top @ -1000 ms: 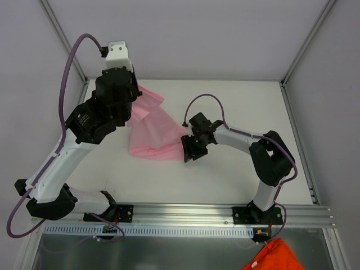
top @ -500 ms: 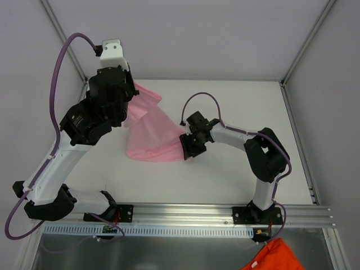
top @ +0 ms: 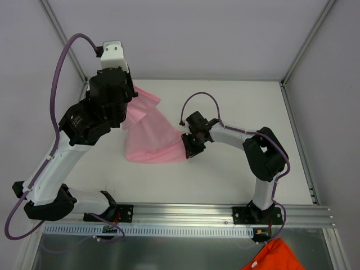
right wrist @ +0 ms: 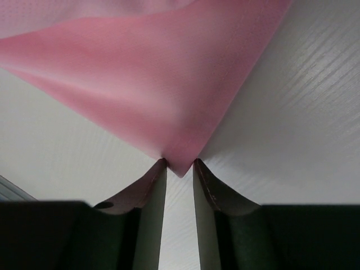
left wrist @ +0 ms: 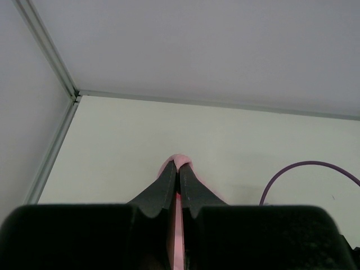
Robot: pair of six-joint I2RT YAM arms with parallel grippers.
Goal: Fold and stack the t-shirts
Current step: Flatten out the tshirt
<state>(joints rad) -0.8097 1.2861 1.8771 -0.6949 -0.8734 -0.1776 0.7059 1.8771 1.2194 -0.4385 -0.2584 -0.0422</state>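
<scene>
Overhead, the light pink t-shirt (top: pixel 154 138) hangs as a slanting sheet between the two arms. Its upper end is lifted off the white counter (top: pixel 236 107) at the back left. From there it fans down and to the right into a wide lower edge that lies on the counter near the middle.

The left gripper (left wrist: pixel 179 169) is closed tight on the raised end (its wrist camera shows a thin strip of pink pressed between the two dark fingers, with a small fold poking out past the tips). It is held high above the counter's back-left corner.

The right gripper (right wrist: pixel 180 165) sits low at the shirt's lower right corner, pointing into the fabric. Its fingers stand a narrow way apart, with bare counter visible between them. The pointed corner of the shirt dips just between the fingertips; whether they pinch it cannot be told.

An orange cloth (top: pixel 274 256) lies off the counter at the near right, on the far side of the metal rail (top: pixel 185 211) that carries the arm bases
</scene>
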